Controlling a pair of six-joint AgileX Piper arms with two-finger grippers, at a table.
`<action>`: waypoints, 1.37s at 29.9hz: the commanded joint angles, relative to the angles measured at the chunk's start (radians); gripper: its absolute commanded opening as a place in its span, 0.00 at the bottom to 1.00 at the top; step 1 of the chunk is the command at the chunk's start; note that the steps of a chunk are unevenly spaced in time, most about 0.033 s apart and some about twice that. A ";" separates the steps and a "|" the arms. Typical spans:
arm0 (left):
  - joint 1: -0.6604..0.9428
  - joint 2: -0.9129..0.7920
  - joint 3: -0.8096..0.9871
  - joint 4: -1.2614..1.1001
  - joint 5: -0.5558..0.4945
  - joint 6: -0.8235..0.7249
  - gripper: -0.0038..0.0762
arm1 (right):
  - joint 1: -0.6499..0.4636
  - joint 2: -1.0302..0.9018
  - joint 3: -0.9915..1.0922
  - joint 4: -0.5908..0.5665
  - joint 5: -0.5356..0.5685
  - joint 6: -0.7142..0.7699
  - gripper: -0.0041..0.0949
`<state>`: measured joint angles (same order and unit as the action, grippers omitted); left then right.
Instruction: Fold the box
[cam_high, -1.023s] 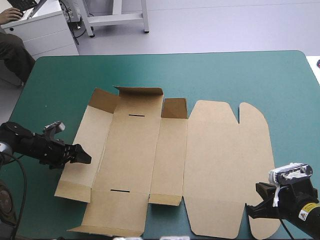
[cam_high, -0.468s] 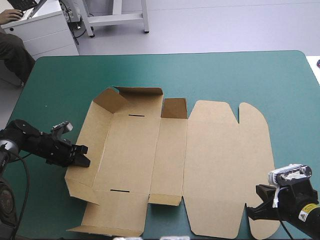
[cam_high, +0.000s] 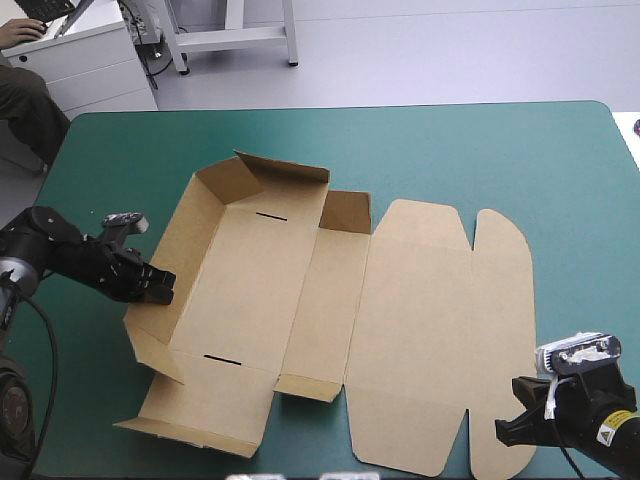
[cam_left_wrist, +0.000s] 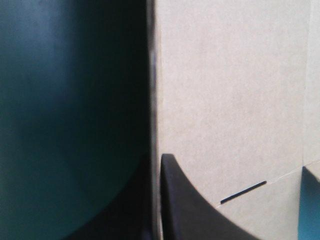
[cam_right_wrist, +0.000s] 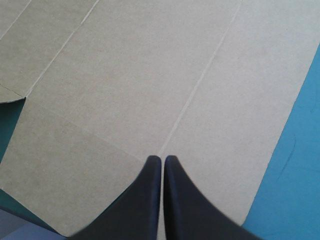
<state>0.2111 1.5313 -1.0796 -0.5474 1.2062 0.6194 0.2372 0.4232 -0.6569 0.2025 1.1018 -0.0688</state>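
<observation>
box (cam_high: 300, 300) mid-bench (cam_high: 480, 150): left side wall part raised, lid flat. left tool (cam_high: 160, 285) clamped on that wall's edge. right tool (cam_high: 505, 432) pressed together at the lid's near corner. judgement: swing wall upright about its crease while the right tool hovers over the sheet. only left wrist view shows board between fingers (cam_left_wrist: 190, 215); only high view shows end flaps.

Left wrist view: box (cam_left_wrist: 230, 100) wall edge-on at the left end effector (cam_left_wrist: 157, 162); one finger (cam_left_wrist: 192, 212) shows, the other lost in shadow behind the wall. Surface (cam_left_wrist: 65, 100) there a dark blur. Box cut off by both wrist views' edges. High view: right end effector (cam_high: 501, 432) covers the box's near right corner; its rear cut off by the picture's corner; contact cannot be told.
</observation>
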 joint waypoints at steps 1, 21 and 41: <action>-0.098 -0.010 -0.119 0.072 0.041 -0.009 0.04 | -0.006 0.006 -0.025 0.012 -0.045 -0.002 0.04; -0.585 0.201 -0.504 0.975 -0.122 -0.009 0.04 | -0.006 0.006 -0.025 0.066 -0.043 0.034 0.04; -0.899 0.153 -0.430 1.247 -0.378 -0.202 0.04 | -0.006 0.006 -0.025 0.068 -0.043 0.042 0.04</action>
<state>-0.6377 1.7571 -1.5105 0.6100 0.8944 0.4531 0.2372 0.4232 -0.6569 0.2545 1.1053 -0.0269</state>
